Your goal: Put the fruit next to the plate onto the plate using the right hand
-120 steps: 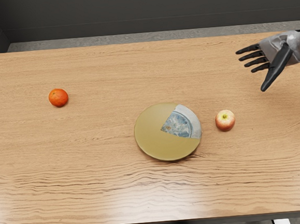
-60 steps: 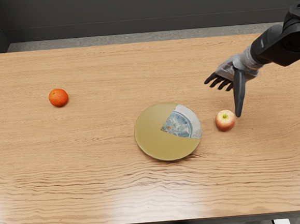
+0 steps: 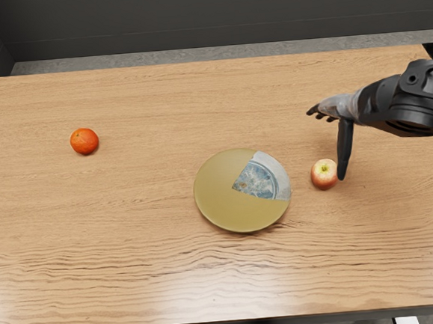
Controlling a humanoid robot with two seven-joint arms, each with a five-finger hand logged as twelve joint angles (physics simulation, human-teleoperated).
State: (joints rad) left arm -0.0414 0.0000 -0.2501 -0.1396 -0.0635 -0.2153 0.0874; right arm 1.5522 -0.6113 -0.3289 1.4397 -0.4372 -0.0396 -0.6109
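I see the desk (image 3: 133,251) filling nearly the whole head view, pale wood with the grain running left to right and a dark wall behind its far edge. The right arm (image 3: 414,105) comes in from the right edge at mid height, a bulky dark grey joint nearest the edge, tapering toward the middle of the desk.

The plate (image 3: 223,199) lies flat a little right of centre. It is a yellow-olive disc with a grey-blue patterned wedge on its upper right part, and it carries nothing.

The right robot hand (image 3: 338,113) hangs over the desk, beyond and to the right of the plate. Its digits are spread and hold nothing. The short dark fingers (image 3: 316,112) point left, and one long dark digit points straight down. That digit's tip sits just beside the right side of the apple (image 3: 324,174). I cannot tell whether it touches.

The apple, red with a yellow patch, rests on the desk just right of the plate's rim, with a thin strip of wood between them. The orange (image 3: 84,141) sits far off on the left side of the desk, well apart from everything else.
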